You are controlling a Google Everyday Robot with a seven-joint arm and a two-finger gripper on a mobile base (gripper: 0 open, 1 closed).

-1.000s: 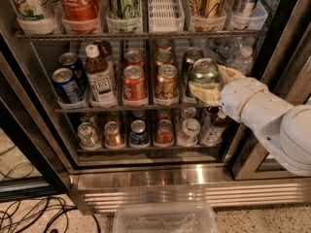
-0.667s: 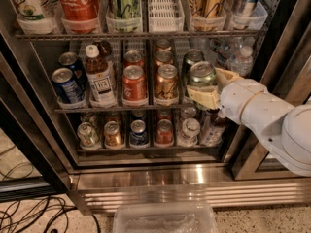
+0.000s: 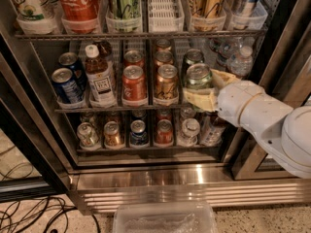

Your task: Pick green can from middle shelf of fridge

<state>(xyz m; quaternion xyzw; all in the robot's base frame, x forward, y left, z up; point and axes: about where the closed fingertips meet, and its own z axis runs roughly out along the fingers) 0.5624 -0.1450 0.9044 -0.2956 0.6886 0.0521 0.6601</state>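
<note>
The fridge (image 3: 146, 181) stands open in front of me. At its middle shelf (image 3: 104, 109) the front green can (image 3: 198, 75) is held up in front of the right lane, with its silver top showing. A second green can (image 3: 193, 57) stands behind it. My gripper (image 3: 208, 88) reaches in from the right on a white arm. Its pale yellow fingers (image 3: 199, 99) hold the front green can, one across its lower front and one at its right side. The can's base is hidden by the finger.
Left of the can on the same shelf stand copper-orange cans (image 3: 166, 81), red cans (image 3: 133, 83), a small bottle (image 3: 99, 76) and blue cans (image 3: 64, 84). Water bottles (image 3: 240, 59) stand at the right. Tall cans fill all but one lane of the rack above (image 3: 124, 1), small cans the rack below (image 3: 138, 132). A clear bin (image 3: 165, 218) lies on the floor.
My gripper and the green can have shifted slightly left. Nothing else on the shelves has moved.
</note>
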